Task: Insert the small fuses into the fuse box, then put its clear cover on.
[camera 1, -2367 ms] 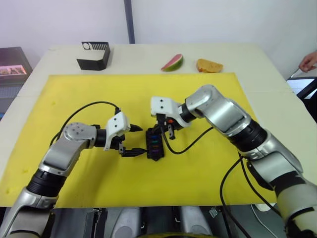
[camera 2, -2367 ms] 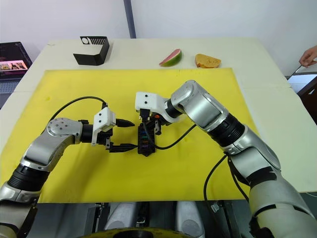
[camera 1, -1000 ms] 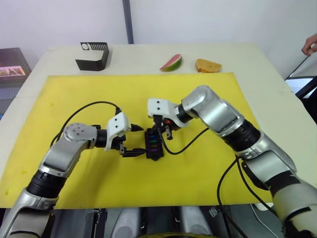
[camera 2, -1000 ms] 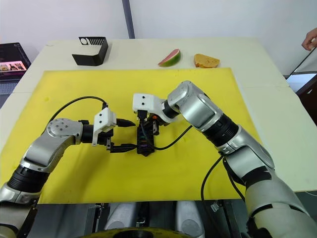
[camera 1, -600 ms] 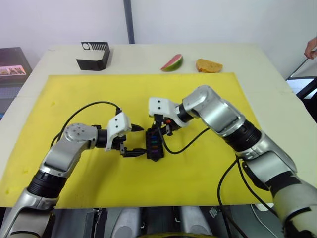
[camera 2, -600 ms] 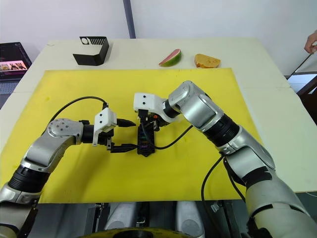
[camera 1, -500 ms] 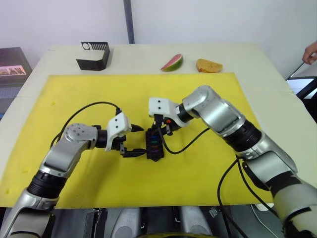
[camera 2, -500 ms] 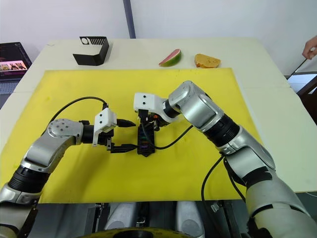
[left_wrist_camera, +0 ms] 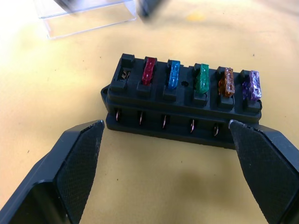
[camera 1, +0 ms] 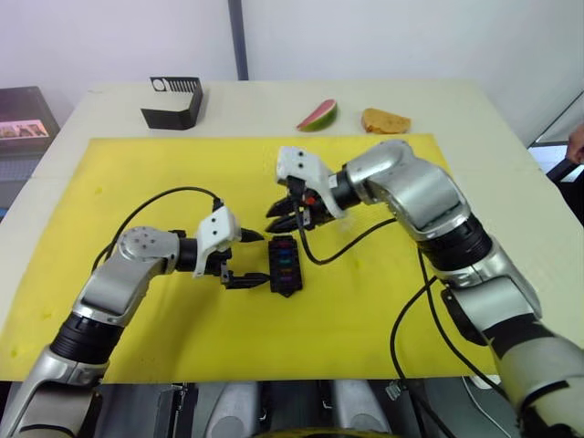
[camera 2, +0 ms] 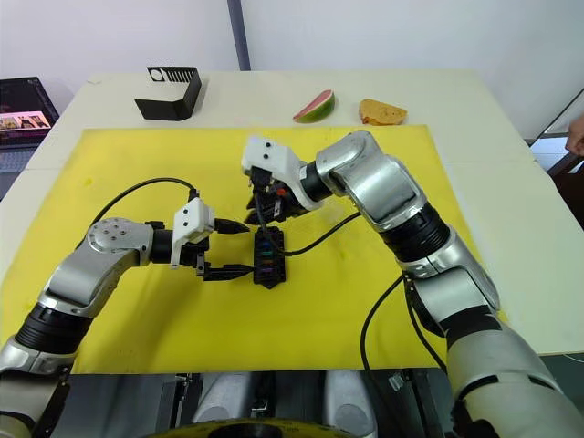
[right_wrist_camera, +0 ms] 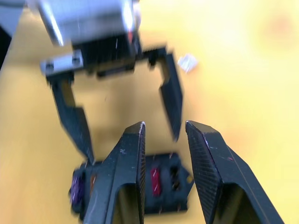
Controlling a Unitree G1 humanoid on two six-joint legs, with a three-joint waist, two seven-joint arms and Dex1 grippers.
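Change: the right end effector (camera 1: 290, 217), which half a second earlier was down at the far end of the fuse box (camera 1: 284, 265), had lifted clear and pulled back toward the far side of the mat (camera 1: 137, 182); it hung above and beyond the box, fingers a little apart and holding nothing.
Left end effector (camera 1: 245, 259): unchanged, spread wide, flanking the box's left side without gripping it.
Fuses (left_wrist_camera: 201, 78): five stood seated in one row, red, blue, green, orange and purple; the slot beyond red looked empty.
Stray piece: a pale speck (right_wrist_camera: 188, 62) lay on the mat near the box, possibly the last fuse; too blurred to tell.
Cover (left_wrist_camera: 86, 17): lay on the mat just beyond the box, not yet fitted.
Meaning: an insertion seemed finished; one slot and the cover likely remained.
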